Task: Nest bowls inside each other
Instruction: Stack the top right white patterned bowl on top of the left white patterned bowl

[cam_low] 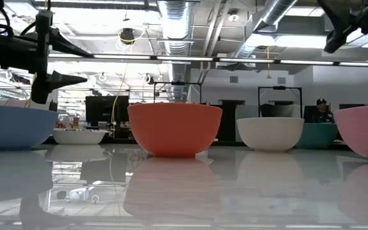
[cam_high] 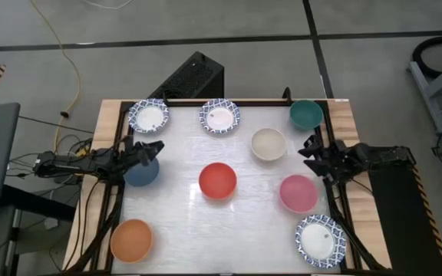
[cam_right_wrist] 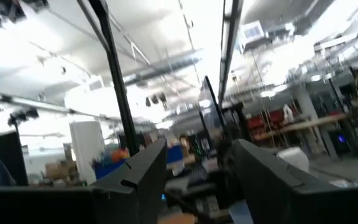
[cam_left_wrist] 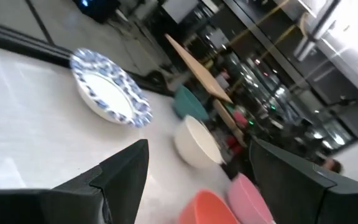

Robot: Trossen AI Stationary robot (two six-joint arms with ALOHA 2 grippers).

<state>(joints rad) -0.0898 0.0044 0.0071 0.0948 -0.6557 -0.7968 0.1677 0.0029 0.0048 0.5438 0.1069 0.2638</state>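
Spreading across most of the overhead view, a glossy white counter [cam_high: 183,222] is carrying nine separate bowls, none nested yet. Two dark arms are reaching in from opposite sides. The left gripper [cam_high: 153,147] is hanging over the blue bowl [cam_high: 142,172], its jaws standing open and empty. The right gripper [cam_high: 311,146] is hovering between the cream bowl [cam_high: 268,144] and the pink bowl [cam_high: 298,192], jaws also open and empty. The red bowl [cam_high: 218,181] is sitting at the centre. The orange bowl [cam_high: 132,239] is sitting near the left front corner, the teal bowl [cam_high: 306,114] at the right back. Three patterned bowls are lying at the back left [cam_high: 149,116], back middle [cam_high: 219,116] and front right [cam_high: 321,240].
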